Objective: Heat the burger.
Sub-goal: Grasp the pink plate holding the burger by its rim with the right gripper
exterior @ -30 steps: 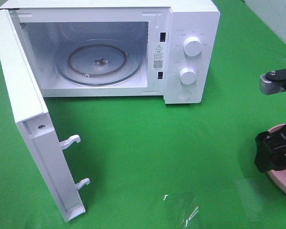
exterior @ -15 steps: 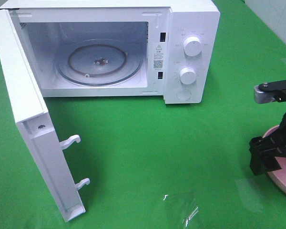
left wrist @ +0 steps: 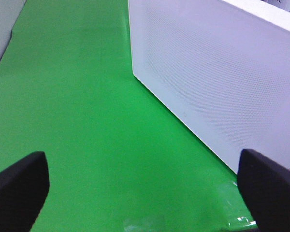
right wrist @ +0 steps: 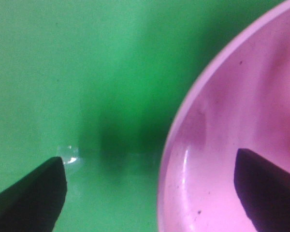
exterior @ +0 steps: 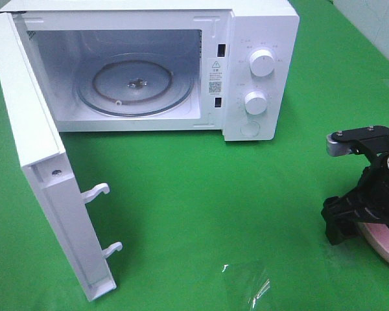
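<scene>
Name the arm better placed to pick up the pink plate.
Right. The right hand, open, straddles the pink plate at its rim, one finger over the plate, one over the green cloth. The left hand, also open, faces the microwave door, across the table from the plate.

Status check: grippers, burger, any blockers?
Left gripper open, beside microwave door. Right gripper open, jaws astride rim of plate. Burger on plate, just its edge in view. Door open, turntable bare.
</scene>
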Controlling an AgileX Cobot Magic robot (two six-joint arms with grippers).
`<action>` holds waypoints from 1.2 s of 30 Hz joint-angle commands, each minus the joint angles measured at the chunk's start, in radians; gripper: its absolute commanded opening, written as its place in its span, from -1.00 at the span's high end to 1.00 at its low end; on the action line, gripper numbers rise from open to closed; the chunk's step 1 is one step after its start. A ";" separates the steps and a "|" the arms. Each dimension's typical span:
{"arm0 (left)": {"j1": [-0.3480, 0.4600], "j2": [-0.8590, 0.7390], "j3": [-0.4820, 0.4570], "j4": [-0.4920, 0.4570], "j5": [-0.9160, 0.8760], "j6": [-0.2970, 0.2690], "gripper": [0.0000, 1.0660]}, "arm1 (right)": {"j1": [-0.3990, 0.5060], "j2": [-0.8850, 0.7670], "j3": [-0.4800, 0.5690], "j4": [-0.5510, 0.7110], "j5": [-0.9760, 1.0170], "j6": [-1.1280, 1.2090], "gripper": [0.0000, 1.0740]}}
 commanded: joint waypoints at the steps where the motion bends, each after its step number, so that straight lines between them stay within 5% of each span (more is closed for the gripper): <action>1: 0.005 -0.017 0.001 -0.003 0.002 -0.001 -0.83 | -0.006 0.016 0.004 0.002 -0.041 -0.002 -0.61; 16: 0.005 -0.017 0.001 -0.003 0.002 -0.001 -0.83 | -0.006 0.075 0.003 -0.033 -0.055 0.009 -0.50; 21: 0.005 -0.017 0.001 -0.003 0.002 -0.001 -0.83 | -0.006 0.075 0.003 -0.060 -0.030 0.026 -0.22; 23: 0.005 -0.017 0.001 -0.003 0.002 -0.001 -0.83 | -0.006 0.075 0.003 -0.126 -0.012 0.097 0.23; 26: 0.005 -0.017 0.001 -0.003 0.002 -0.001 -0.83 | -0.006 0.075 0.003 -0.157 -0.012 0.128 0.31; 27: 0.005 -0.017 0.001 -0.003 0.002 -0.001 -0.83 | -0.006 0.075 0.003 -0.167 -0.012 0.133 0.60; 31: 0.005 -0.017 0.001 -0.003 0.002 -0.001 -0.83 | -0.006 0.075 0.003 -0.189 -0.013 0.132 1.00; 36: 0.005 -0.017 0.001 -0.003 0.002 -0.001 -0.83 | -0.006 0.075 0.003 -0.181 -0.012 0.149 1.00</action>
